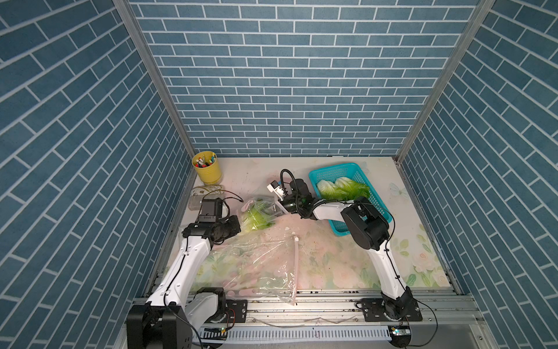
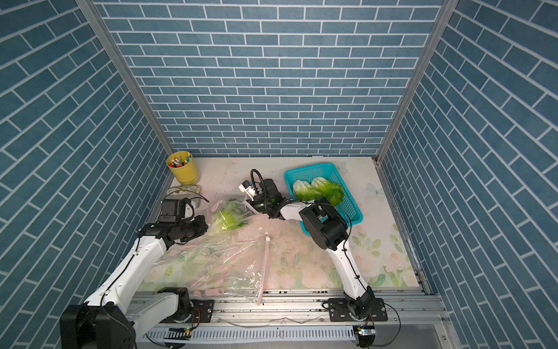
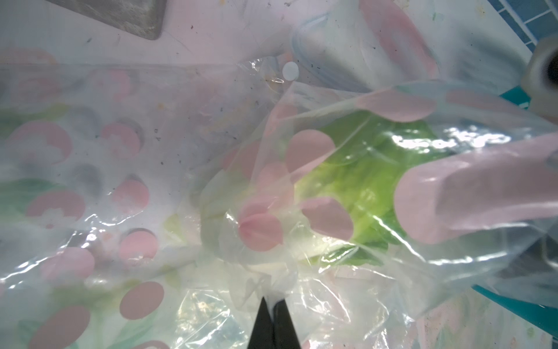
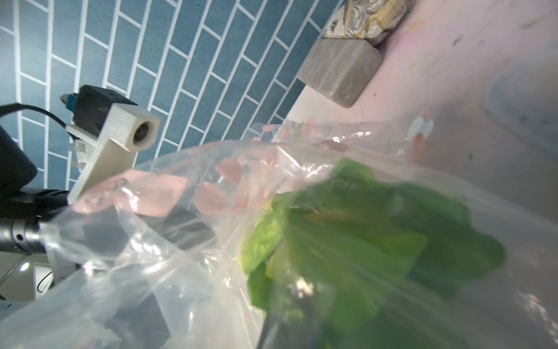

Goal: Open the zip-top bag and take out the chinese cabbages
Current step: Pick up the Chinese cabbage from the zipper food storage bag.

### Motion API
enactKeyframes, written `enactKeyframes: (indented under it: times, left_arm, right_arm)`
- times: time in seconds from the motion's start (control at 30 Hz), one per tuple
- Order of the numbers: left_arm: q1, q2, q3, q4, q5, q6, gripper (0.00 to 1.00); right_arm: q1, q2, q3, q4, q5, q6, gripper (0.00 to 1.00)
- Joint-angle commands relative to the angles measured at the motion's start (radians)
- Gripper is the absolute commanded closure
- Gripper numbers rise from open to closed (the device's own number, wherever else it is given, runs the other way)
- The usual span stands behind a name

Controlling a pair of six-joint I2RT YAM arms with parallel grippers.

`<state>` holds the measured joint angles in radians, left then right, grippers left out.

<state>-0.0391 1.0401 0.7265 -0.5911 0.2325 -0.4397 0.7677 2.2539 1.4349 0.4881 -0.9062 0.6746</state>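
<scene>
A clear zip-top bag (image 1: 256, 208) with pink spots is lifted off the table at centre left, with one chinese cabbage (image 1: 255, 220) (image 3: 359, 181) inside, white base toward the left arm. My left gripper (image 3: 273, 300) (image 1: 240, 223) is shut, pinching the bag's film at its closed end. My right gripper (image 1: 276, 211) reaches in from the bag's other end. In the right wrist view it (image 4: 290, 320) is blurred among the green leaves (image 4: 362, 241) and looks shut on them. Two more chinese cabbages (image 1: 342, 187) (image 2: 318, 188) lie in the teal basket (image 1: 332, 166).
More clear spotted plastic (image 1: 256, 263) with a pink zip strip (image 1: 296, 266) lies flat at the table's front. A yellow cup of pens (image 1: 207, 170) stands at the back left. Near it are a patterned block (image 1: 208, 191) and a grey block (image 4: 341, 71) by the left wall.
</scene>
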Motion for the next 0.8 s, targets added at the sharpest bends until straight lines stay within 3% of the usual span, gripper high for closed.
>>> enactKeyframes:
  times: [0.0,0.5,0.77]
  left_arm:
    - [0.003,-0.034,-0.006,-0.032,-0.105,-0.028,1.0]
    - [0.167,0.069,0.025,0.034,-0.122,-0.095,1.0]
    - [0.211,0.035,-0.023,0.043,-0.114,-0.1,1.0]
  right_arm:
    - [-0.048,-0.122,-0.08,0.05,0.116,-0.017,1.0]
    - [-0.123,-0.279,-0.24,0.009,0.069,-0.088,1.0]
    - [-0.123,-0.306,-0.291,-0.01,0.063,-0.114,1.0]
